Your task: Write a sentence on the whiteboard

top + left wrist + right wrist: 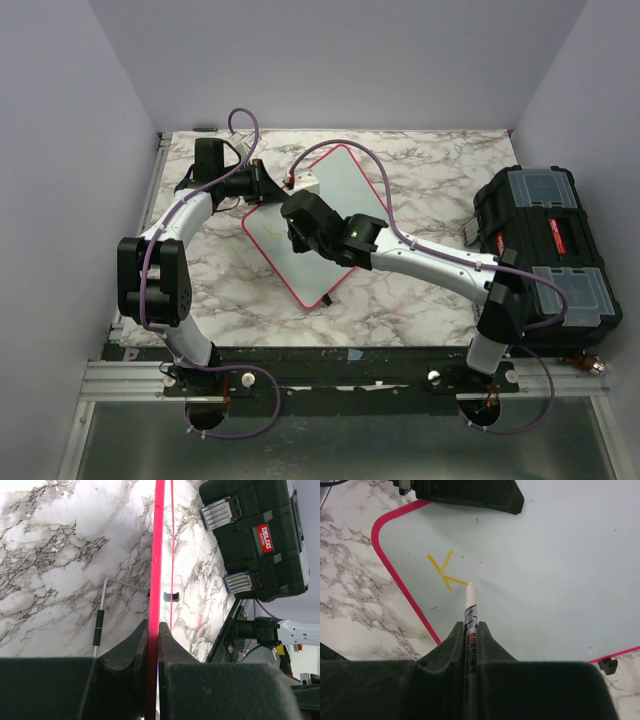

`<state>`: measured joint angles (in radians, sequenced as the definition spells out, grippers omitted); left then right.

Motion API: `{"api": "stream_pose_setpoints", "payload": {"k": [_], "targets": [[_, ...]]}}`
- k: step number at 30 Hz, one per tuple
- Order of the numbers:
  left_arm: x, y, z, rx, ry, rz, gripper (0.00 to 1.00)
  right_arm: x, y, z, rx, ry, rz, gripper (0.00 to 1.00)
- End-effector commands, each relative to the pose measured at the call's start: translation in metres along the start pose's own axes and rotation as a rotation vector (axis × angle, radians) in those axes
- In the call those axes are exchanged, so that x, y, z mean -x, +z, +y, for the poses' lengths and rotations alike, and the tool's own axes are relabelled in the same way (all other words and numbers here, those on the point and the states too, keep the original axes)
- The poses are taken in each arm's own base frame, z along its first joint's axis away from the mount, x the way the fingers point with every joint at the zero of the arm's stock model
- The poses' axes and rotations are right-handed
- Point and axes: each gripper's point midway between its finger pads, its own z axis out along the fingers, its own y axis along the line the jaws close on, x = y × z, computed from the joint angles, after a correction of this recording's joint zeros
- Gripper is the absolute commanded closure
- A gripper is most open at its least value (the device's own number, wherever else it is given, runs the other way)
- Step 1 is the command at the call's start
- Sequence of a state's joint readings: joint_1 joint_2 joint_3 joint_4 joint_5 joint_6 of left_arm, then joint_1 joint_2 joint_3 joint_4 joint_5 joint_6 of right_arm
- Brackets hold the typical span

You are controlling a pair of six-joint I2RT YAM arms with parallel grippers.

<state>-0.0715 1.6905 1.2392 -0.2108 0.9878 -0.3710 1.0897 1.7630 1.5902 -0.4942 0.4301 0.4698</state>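
Note:
The whiteboard (335,200), white with a pinkish-red frame, lies slanted on the marble table. My left gripper (262,185) is shut on its upper left edge. In the left wrist view the red frame (159,540) runs edge-on between the closed jaws of that gripper (154,626). My right gripper (470,626) is shut on a silver marker (470,612). The marker's white tip touches the board (545,570) beside a yellow K-shaped mark (444,570), the only part of the sentence that shows.
A black toolbox (545,250) stands at the table's right edge. A thin metal rod with a black sleeve (100,622) props the board from behind. Small black clips (608,665) sit on the board's rim. Grey walls enclose the table.

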Motion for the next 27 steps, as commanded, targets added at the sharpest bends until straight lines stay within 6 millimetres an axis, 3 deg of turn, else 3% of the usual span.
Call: {"api": "stream_pose_setpoints", "payload": {"k": [1, 14, 27], "targets": [[0.010, 0.001, 0.000, 0.023, 0.075, -0.025, 1.00, 0.023, -0.002, -0.003, 0.002, 0.017, -0.060, 0.99], [0.009, 0.002, 0.000, 0.020, 0.077, -0.021, 1.00, 0.036, 0.015, 0.002, 0.021, 0.027, -0.067, 0.99], [0.010, 0.002, -0.001, 0.019, 0.079, -0.023, 1.00, 0.016, 0.032, 0.002, 0.020, 0.025, -0.017, 0.99]]}}
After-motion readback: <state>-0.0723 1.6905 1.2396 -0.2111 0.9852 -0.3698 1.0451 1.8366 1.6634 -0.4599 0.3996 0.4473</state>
